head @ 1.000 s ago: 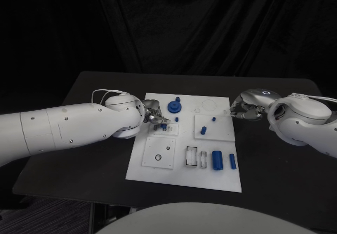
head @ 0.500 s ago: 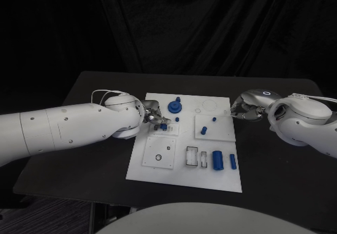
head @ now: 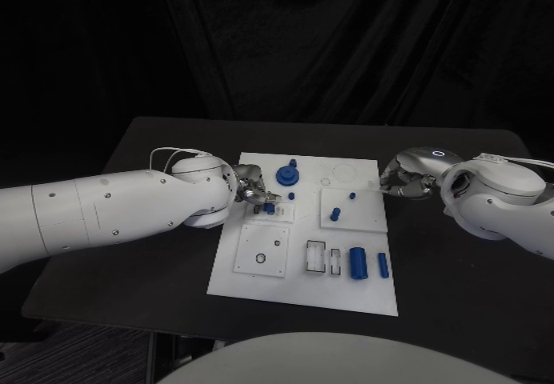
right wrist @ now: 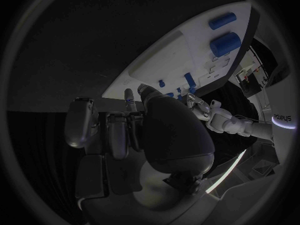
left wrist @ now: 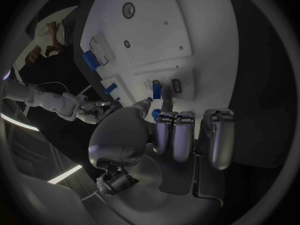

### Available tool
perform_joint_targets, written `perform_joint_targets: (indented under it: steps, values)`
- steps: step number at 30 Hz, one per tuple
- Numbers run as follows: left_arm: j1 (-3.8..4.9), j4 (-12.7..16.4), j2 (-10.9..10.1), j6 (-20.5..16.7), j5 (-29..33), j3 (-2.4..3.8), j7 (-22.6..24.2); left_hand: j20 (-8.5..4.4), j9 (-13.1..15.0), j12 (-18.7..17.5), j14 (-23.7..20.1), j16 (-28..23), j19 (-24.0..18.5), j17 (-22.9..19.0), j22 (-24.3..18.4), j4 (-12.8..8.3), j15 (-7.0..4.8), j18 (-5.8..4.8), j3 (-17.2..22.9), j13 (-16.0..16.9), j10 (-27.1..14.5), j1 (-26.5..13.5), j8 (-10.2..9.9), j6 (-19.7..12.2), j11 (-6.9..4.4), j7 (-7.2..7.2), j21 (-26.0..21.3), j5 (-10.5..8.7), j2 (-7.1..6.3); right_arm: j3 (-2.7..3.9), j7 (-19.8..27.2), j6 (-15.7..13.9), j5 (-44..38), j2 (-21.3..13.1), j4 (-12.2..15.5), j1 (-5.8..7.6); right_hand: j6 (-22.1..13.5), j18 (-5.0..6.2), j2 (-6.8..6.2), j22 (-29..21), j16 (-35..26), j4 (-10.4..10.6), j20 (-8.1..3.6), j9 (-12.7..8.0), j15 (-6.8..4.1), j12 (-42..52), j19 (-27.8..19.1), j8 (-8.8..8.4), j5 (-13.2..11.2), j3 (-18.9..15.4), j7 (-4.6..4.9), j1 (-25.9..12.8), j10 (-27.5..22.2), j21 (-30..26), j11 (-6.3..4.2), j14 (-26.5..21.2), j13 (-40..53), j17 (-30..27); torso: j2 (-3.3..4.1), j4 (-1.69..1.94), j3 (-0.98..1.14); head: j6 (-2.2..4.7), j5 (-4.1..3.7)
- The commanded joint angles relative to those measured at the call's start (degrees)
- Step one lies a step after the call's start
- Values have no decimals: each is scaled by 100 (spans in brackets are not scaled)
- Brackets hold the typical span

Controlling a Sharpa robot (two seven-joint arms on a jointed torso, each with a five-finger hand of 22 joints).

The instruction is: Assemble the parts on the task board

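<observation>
A small blue peg (head: pixel 268 208) is pinched by the left hand (head: pixel 252 193) over the white task board (head: pixel 303 272), probably for insertion; the right hand (head: pixel 399 182) is kept beside the board, its grasp cannot be told.

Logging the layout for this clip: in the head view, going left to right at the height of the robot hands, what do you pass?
Left arm → left robot hand at the task board's left edge → small blue part by its fingertips → blue peg standing on the raised plate → right robot hand → right arm.

Task board (head: pixel 347 294) mid-table; left hand (head: pixel 253 192) over its left edge, right hand (head: pixel 400 182) at right edge.
</observation>
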Motion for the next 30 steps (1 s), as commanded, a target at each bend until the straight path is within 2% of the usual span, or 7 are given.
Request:
perform_joint_targets:
  steps: [1, 5, 12, 18, 22, 23, 30]
  values:
    - [-11, 13, -3, 84, 29, 4, 143, 55, -34, 20, 613, 15, 337, 1507, 1324, -8, 48, 36, -46, 1494, 593, 86, -58, -55, 55, 4, -29, 42, -13, 3, -118, 58, -17, -2, 2, -16, 5, 94, -11, 937, -38, -12, 10, -5, 16, -34, -32, -25, 18, 36, 6, 44, 299, -20, 27, 560, 1207, 1450, -1, -2, 2, -1, 1]
    - [-12, 14, -17, 156, 29, 4, 156, 94, -205, 20, 613, 15, 302, 1507, 1306, -37, 96, 50, -145, 1494, 593, 190, -283, -171, 111, 72, -93, 75, -15, 3, -119, 55, -17, -5, 2, -16, 3, 94, -12, 936, -43, -13, 10, -6, 15, -36, -32, -26, 19, 36, 7, 44, 296, -22, 27, 558, 1205, 1446, 2, -3, 2, -1, -1]
    - [-12, 23, -43, 235, 29, 3, 177, 126, -347, 20, 613, 15, 284, 1507, 1298, -64, 129, 58, -206, 1494, 593, 266, -415, -193, 146, 108, -127, 135, 3, 3, -123, 54, -17, -11, 1, -16, -2, 95, -17, 935, -40, -13, 9, -8, 15, -38, -33, -30, 19, 35, 8, 41, 295, -26, 27, 559, 1203, 1448, 3, -1, 2, -1, -2]
    - [-13, 31, -55, 257, 29, 3, 219, 152, -499, 20, 613, 15, 273, 1507, 1297, -200, 147, 63, -231, 1494, 593, 468, -525, -139, 162, 119, -153, 401, 35, 3, -122, 51, -17, -6, -4, -18, -2, 95, -17, 935, -40, -13, 9, -8, 15, -38, -33, -30, 19, 35, 8, 41, 295, -26, 27, 559, 1203, 1448, 2, 0, 2, -1, 3]
    - [-13, 36, -57, 265, 29, 3, 236, 154, -534, 20, 613, 15, 267, 1507, 1296, -244, 148, 66, -235, 1494, 593, 524, -544, -110, 159, 114, -165, 496, 45, 3, -121, 49, -17, -2, -8, -21, -2, 95, -17, 935, -40, -13, 9, -8, 15, -38, -33, -30, 19, 35, 8, 41, 295, -26, 27, 559, 1203, 1448, 2, -3, 1, -1, 5]
    - [-13, 37, -57, 265, 29, 3, 241, 154, -555, 20, 613, 15, 270, 1507, 1299, -283, 146, 65, -229, 1494, 593, 571, -556, -96, 157, 109, -163, 595, 51, 3, -121, 48, -17, -1, -9, -23, -2, 95, -17, 935, -40, -13, 9, -8, 15, -38, -33, -30, 19, 35, 8, 41, 295, -26, 27, 559, 1203, 1448, 1, -3, -1, -1, 6]
    - [-14, 41, -57, 247, 29, 3, 267, 150, -597, 20, 613, 15, 264, 1507, 1298, -369, 139, 69, -214, 1494, 593, 668, -580, -71, 148, 99, -178, 757, 59, 3, -121, 45, -17, -1, -16, -32, -7, 95, -21, 934, -44, -11, 9, -11, 15, -42, -33, -34, 16, 32, 8, 35, 291, -31, 28, 558, 1198, 1445, 1, -3, 2, -1, 9]
